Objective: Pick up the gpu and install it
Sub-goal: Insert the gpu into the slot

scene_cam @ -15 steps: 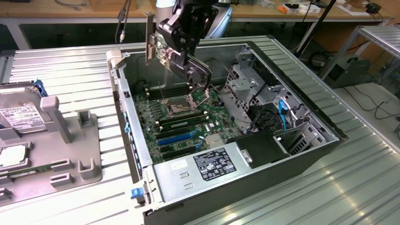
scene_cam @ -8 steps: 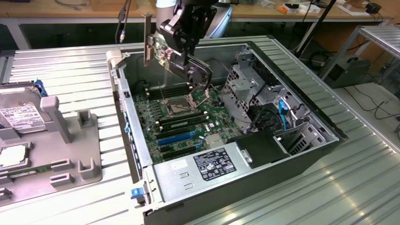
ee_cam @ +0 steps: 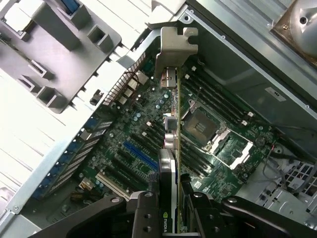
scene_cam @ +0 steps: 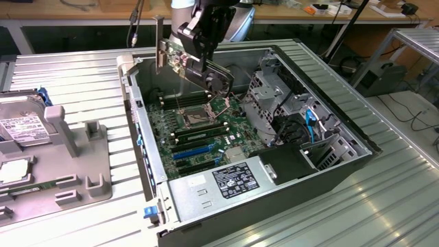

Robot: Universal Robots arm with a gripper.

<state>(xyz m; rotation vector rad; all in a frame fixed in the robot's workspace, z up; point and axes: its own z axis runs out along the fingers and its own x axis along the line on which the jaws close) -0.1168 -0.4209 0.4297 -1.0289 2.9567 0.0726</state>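
My gripper (scene_cam: 200,63) is shut on the gpu (scene_cam: 180,57), a thin dark card with a silver bracket (scene_cam: 159,41) at its end. I hold it tilted in the air above the open computer case (scene_cam: 137,128), over the back part of the green motherboard (scene_cam: 199,128). In the wrist view the gpu (ee_cam: 172,129) shows edge-on, running from its bracket (ee_cam: 174,47) down to my gripper (ee_cam: 171,210), with one black finger (ee_cam: 146,210) on each side. The blue slot (ee_cam: 141,154) lies on the board below and to one side of the card, apart from it.
The CPU socket (scene_cam: 195,118) shows beside the card in the wrist view. A metal drive cage (scene_cam: 274,98) and a power supply (scene_cam: 223,182) crowd the case's other parts. On the exterior view's left, a grey tray (scene_cam: 75,154) holds a hard drive (scene_cam: 17,126).
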